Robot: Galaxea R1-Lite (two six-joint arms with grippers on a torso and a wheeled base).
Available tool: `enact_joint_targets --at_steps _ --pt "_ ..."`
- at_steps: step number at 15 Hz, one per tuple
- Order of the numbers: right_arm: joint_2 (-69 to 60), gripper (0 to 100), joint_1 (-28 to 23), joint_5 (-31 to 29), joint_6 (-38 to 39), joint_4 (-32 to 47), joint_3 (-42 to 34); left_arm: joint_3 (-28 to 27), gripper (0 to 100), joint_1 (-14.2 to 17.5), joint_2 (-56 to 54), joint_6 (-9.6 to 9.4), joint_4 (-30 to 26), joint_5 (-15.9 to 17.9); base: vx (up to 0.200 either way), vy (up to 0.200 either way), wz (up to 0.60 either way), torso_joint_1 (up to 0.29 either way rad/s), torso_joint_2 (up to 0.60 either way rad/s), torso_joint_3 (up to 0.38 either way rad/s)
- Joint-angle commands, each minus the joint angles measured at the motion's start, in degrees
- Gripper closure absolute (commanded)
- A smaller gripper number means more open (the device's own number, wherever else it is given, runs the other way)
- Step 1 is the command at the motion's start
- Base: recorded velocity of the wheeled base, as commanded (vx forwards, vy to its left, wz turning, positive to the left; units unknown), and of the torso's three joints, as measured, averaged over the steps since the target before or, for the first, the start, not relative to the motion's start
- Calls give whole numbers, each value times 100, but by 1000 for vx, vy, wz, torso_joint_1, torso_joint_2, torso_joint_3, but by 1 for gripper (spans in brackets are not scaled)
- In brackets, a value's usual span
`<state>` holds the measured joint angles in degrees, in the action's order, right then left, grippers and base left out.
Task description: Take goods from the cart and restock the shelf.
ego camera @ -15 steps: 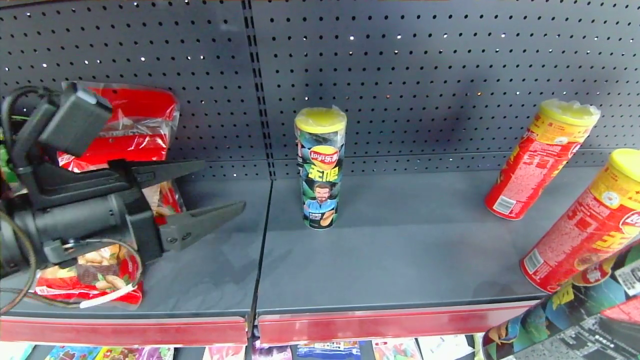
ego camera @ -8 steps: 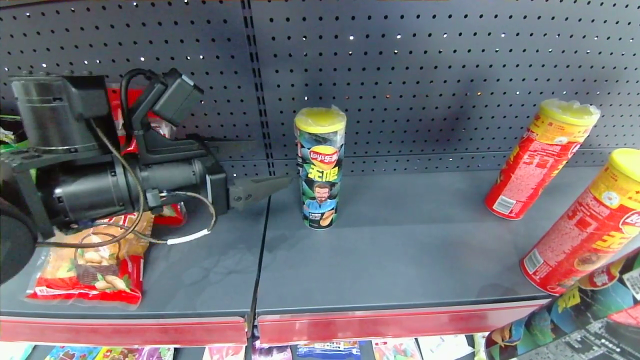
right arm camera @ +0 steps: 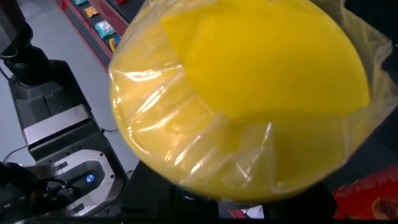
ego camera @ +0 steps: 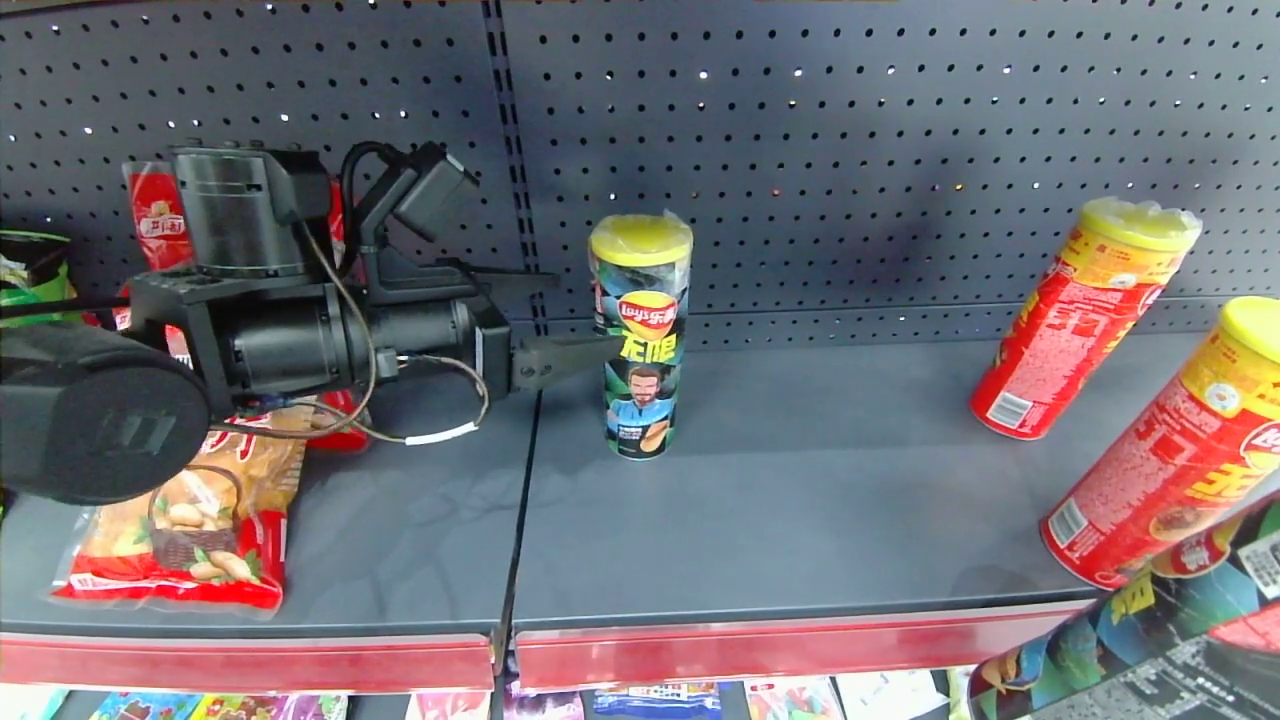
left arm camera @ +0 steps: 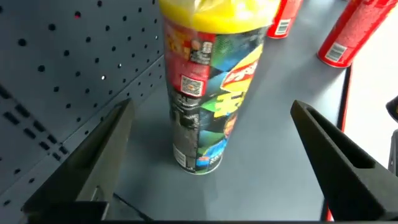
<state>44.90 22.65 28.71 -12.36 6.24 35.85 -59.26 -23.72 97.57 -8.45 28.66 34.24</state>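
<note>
Open left hand straddles, without touching, the upright green-and-black chips can with yellow lid near the back edge of the dark grey metal shelf; right hand grip: cannot tell.

1. Head camera faces the shelf front-on, tilted slightly down.
2. Left wrist camera looks out through the spread left gripper, close on the green can that the head view shares.
3. Right wrist camera sits very near a yellow lid.
</note>
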Motion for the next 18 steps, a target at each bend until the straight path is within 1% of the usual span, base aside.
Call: enact_joint_targets --at_steps 1,8,12,16,18 --pt "37 100 3 3 -3 0 -8 -183 0 -36 218 1 -1 12 0 0 0 0 0 0" --pt "37 100 3 3 6 17 -17 -754 0 -115 710 -8 -1 12 0 0 0 0 0 0" --pt "45 100 -6 3 6 17 -17 -824 0 -405 798 1 -1 21 0 0 0 0 0 0" --pt "37 100 -33 3 14 26 -17 -1070 0 -396 1027 10 -10 12 0 0 0 0 0 0" --pt "37 100 -33 3 14 26 -17 -1061 0 -405 1053 10 -1 3 0 0 0 0 0 0"
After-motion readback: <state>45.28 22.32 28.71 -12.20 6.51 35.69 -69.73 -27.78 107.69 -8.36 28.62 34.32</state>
